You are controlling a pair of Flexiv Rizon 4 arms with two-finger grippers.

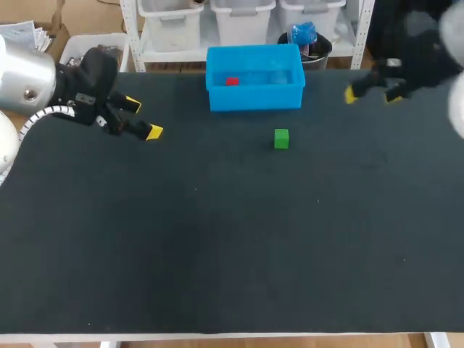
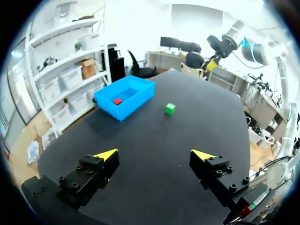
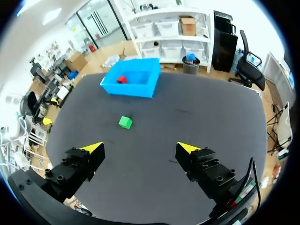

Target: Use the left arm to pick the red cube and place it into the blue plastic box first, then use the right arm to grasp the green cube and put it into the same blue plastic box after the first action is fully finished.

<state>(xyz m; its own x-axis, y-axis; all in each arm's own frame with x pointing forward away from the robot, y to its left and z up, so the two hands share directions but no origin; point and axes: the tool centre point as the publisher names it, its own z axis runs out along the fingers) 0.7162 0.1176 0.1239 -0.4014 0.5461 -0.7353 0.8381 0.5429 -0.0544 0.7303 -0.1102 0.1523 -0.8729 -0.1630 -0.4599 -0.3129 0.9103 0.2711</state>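
Black table (image 1: 217, 254), left arm parked at its far left corner, right arm moving at the far right. Blue plastic box (image 1: 254, 98) sits at the far edge, about centre. It holds one thing, the red cube (image 1: 232, 81), lying on the floor toward its left wall, so the first half of the task looks done. Left gripper (image 1: 143, 118) is at far left, well apart from the box, jaws spread, nothing between them. Right gripper (image 1: 372, 95) is at far right, level with the box, and its own wrist view shows the jaws spread wide and empty. Green cube (image 1: 281, 138) sits alone on the table just nearer than the box's right end, clear of its front wall. Next job, as I judge it, is the right arm's grasp on this cube. Risks: the cube is small against the finger span, so an off-centre descent could nudge it away or pinch a corner and roll it. It also lies close to the box, so a far-side finger may clip the wall and shove the box. A release too low over the rim could drop the cube outside.
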